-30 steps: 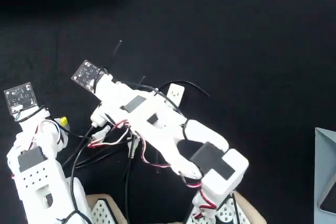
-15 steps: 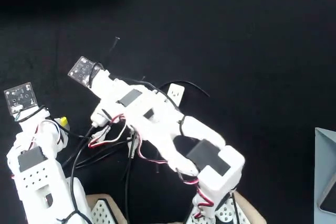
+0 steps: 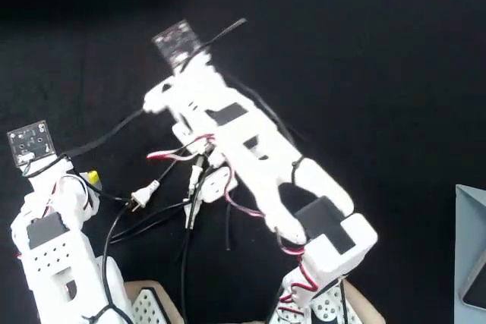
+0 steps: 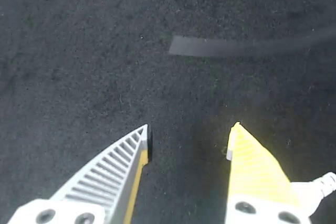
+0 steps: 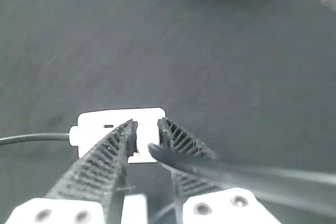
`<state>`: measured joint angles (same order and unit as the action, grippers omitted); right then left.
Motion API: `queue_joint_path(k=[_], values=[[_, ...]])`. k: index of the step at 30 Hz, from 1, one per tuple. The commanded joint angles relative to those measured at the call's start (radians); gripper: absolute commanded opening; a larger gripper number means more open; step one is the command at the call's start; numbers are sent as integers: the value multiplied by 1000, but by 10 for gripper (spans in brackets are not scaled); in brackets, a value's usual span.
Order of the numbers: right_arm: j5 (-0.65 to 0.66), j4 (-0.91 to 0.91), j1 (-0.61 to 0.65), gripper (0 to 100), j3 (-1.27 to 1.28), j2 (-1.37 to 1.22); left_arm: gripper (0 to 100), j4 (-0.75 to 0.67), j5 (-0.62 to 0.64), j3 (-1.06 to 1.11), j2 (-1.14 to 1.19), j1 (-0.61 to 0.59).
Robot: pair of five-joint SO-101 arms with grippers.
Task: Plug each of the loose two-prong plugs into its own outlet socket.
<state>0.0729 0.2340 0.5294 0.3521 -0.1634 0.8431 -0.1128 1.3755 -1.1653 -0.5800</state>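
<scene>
My right gripper (image 5: 145, 123) is shut on a white outlet block, whose cord trails off to one side. In the high view this arm stretches toward the far left of the black table (image 3: 380, 73), and the white outlet block is at its tip with a black cord (image 3: 106, 133) running down-left. A loose white two-prong plug (image 3: 144, 195) lies on the cloth between the arms. A white outlet block (image 3: 216, 180) partly shows beside the right arm. My left gripper (image 4: 189, 129) is open over bare cloth, holding nothing.
Black cords and red-and-white wires (image 3: 186, 202) tangle between the two arm bases. A grey box (image 3: 471, 248) stands at the right edge. A blurred black cord (image 4: 252, 45) crosses ahead of the left gripper.
The right arm has swung away from the near left toward the far side and lifted, taking the white outlet block and its cord along. The loose two-prong plug it covered now shows. The left arm is still.
</scene>
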Motion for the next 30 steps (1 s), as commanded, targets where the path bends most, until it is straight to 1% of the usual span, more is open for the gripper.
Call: queue_joint_path(k=[1, 5, 8, 12, 21, 27, 28, 30], values=[[-48, -87, -58, 15, -25, 28, 245, -23, 6, -7, -12, -1], [-31, -160, -71, 15, -44, -88, 245, -23, 6, -7, -12, -1], [-8, -161, -75, 15, -114, -183, 245, -23, 6, -7, -12, -1], [-11, -161, -97, 15, -214, -271, 245, -23, 5, -4, -12, -1], [-12, -167, -167, 15, -341, -366, 245, -23, 3, -4, -12, -1], [-12, -161, -178, 17, -360, -384, 245, -23, 3, -4, -12, -1], [-12, -160, -178, 28, -357, -378, 245, -23, 3, -4, -12, -1], [-12, -118, -186, 98, -358, -363, 245, -23, 2, -2, -12, -1]])
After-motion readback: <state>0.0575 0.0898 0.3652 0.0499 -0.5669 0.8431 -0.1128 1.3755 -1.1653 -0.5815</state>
